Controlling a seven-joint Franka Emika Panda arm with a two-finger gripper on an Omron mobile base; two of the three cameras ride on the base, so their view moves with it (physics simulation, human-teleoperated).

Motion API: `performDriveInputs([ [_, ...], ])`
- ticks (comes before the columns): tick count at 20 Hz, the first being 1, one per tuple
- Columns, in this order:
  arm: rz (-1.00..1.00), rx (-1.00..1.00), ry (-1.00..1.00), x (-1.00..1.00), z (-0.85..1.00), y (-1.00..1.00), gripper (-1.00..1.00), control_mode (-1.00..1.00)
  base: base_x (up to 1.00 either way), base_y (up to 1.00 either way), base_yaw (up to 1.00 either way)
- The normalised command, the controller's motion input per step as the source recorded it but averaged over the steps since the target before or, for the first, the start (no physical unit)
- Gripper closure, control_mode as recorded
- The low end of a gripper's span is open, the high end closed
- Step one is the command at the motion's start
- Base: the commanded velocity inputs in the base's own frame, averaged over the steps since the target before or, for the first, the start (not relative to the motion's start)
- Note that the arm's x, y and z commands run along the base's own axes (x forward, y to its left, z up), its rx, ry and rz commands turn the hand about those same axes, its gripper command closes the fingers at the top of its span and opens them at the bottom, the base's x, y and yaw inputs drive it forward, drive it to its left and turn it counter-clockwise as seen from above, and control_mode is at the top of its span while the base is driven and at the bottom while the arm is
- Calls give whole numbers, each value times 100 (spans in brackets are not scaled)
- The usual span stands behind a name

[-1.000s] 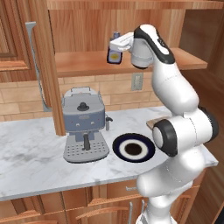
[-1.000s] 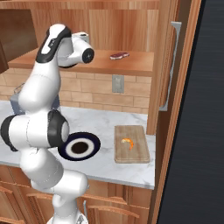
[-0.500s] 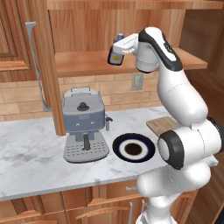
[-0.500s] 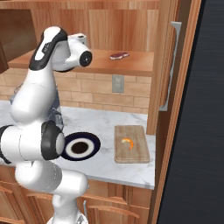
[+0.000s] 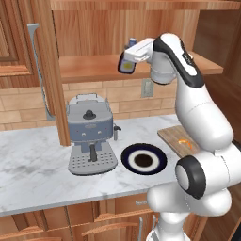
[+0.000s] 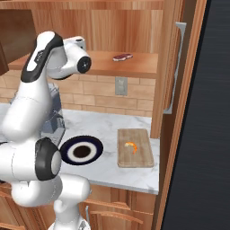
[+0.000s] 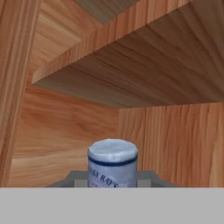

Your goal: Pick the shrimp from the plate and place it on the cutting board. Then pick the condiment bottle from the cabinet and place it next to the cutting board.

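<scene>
My gripper [image 5: 129, 57] is shut on the condiment bottle [image 5: 125, 65], a dark bottle with a yellow label and blue cap, held tilted in the air in front of the cabinet [image 5: 89, 70] shelf. In the hand view the bottle's cap [image 7: 113, 161] sits between my gripper's [image 7: 112, 179] fingers, facing the cabinet's wooden interior. The tiny orange shrimp [image 6: 130, 145] lies on the cutting board [image 6: 136, 157], to the right of the plate [image 6: 67, 150]. The left base view also has the shrimp [image 5: 185, 142], the cutting board [image 5: 170, 135] and the plate [image 5: 143, 151].
A grey coffee machine [image 5: 90, 134] stands on the marble counter left of the plate. A small dark red lump [image 6: 122, 57] lies on the cabinet shelf. A wooden post [image 6: 168, 67] rises just right of the cutting board.
The arm has swung outward from the shelf, carrying the bottle slightly right and down, and the bottle now tilts more. The grip has stayed shut on it.
</scene>
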Motion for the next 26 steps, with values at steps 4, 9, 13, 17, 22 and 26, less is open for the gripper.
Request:
performDriveInputs([
  [4, 0, 0, 0, -46, 4, 0, 100, -100, 0, 0, 0],
  [9, 0, 0, 0, -44, 2, 0, 100, -100, 0, 0, 0],
  [13, 0, 1, 1, -39, 0, 0, 100, -100, 0, 0, 0],
  [17, 0, 3, 4, -40, 0, 0, 100, -100, 0, 0, 0],
  [22, 0, 3, 3, -41, 0, -2, 100, -100, 0, 0, 0],
  [26, 0, 2, 4, -44, 0, -6, 100, -100, 0, 0, 0],
])
